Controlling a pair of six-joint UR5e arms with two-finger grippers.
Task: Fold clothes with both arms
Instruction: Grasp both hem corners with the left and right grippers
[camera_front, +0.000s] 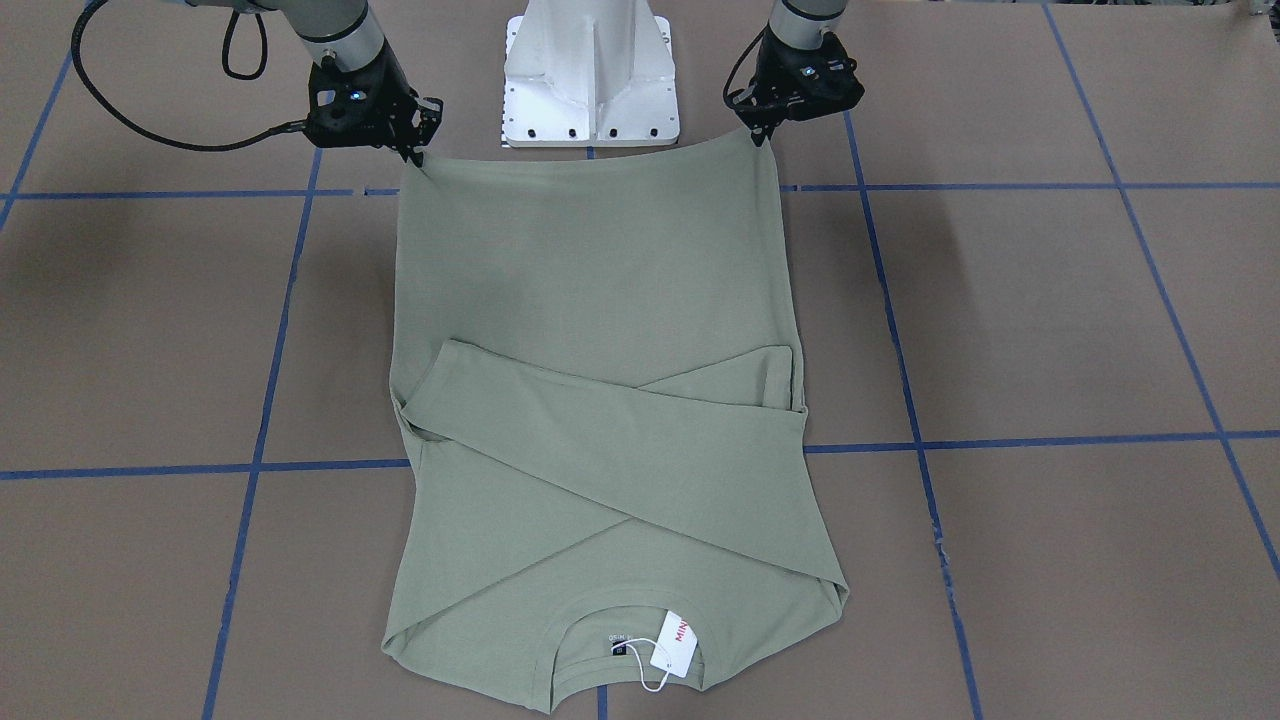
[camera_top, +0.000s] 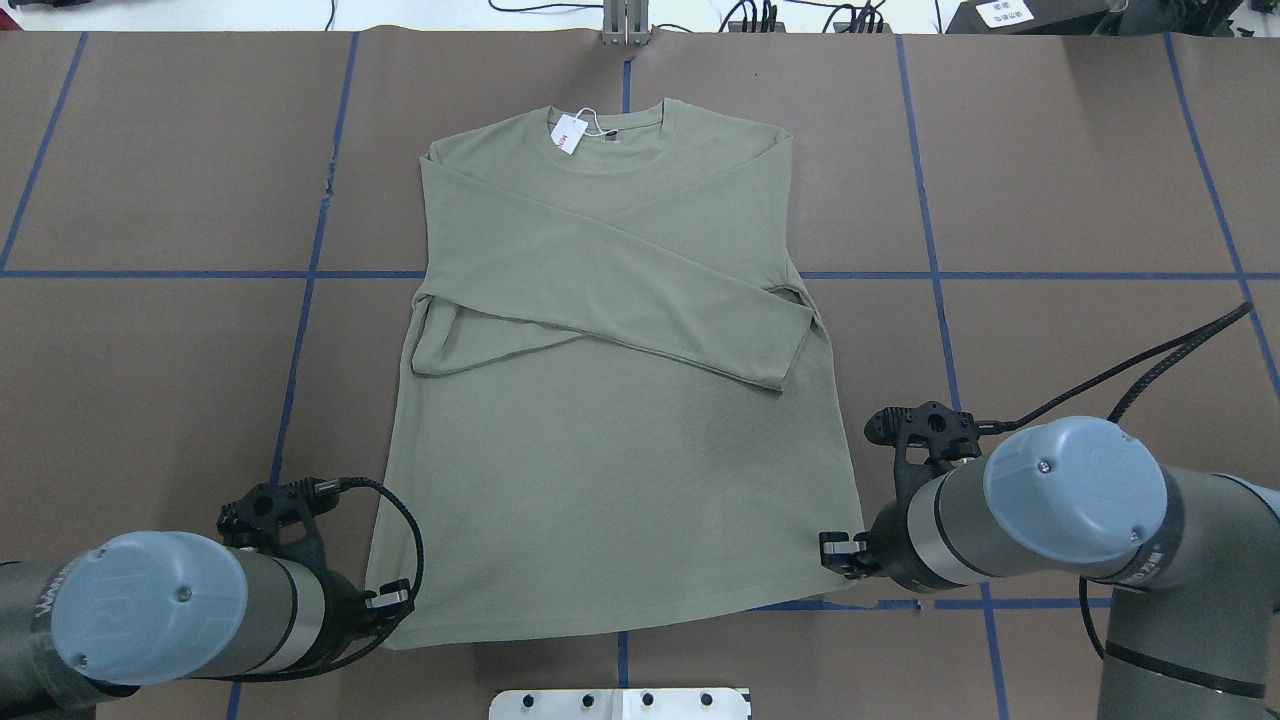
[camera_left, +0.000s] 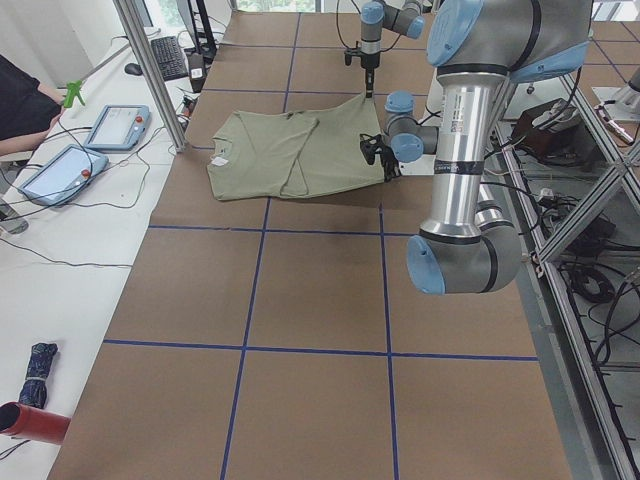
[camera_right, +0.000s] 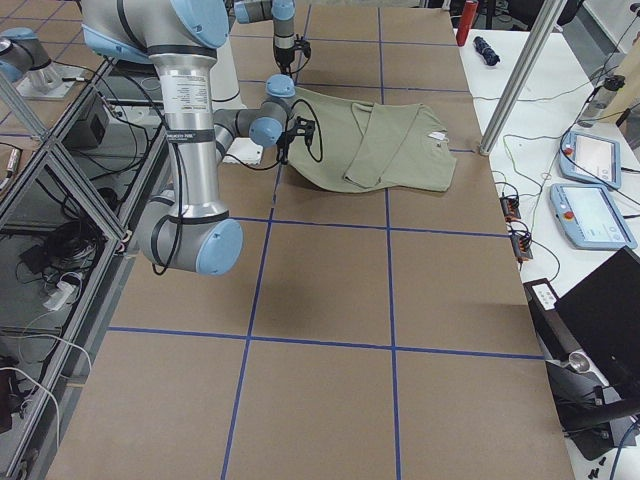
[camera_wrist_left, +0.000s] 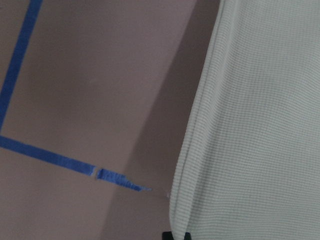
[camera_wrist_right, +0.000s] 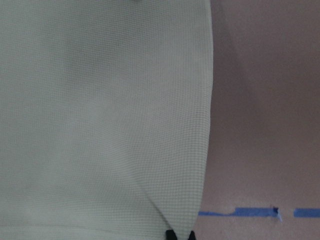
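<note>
The sage-green long-sleeved shirt (camera_front: 590, 300) lies on the brown table with its hem lifted off it, both sleeves folded across its chest, collar towards the far edge. Its white hang tag (camera_front: 672, 645) with red lettering and black neck label (camera_front: 618, 643) sit at the collar. My left gripper (camera_front: 762, 138) is shut on one hem corner, seen in the overhead view (camera_top: 392, 600). My right gripper (camera_front: 417, 157) is shut on the other hem corner, also in the overhead view (camera_top: 838, 553). In both wrist views the knit fabric (camera_wrist_left: 260, 125) (camera_wrist_right: 100, 100) runs down into the black fingertips (camera_wrist_left: 175, 235) (camera_wrist_right: 179, 235).
The white base pedestal (camera_front: 590, 75) stands just behind the hem, between the arms. Blue tape lines (camera_top: 300, 330) grid the brown table. A metal post (camera_top: 626, 22) stands at the far edge behind the collar. Tablets (camera_left: 115, 125) lie on a side table beyond it.
</note>
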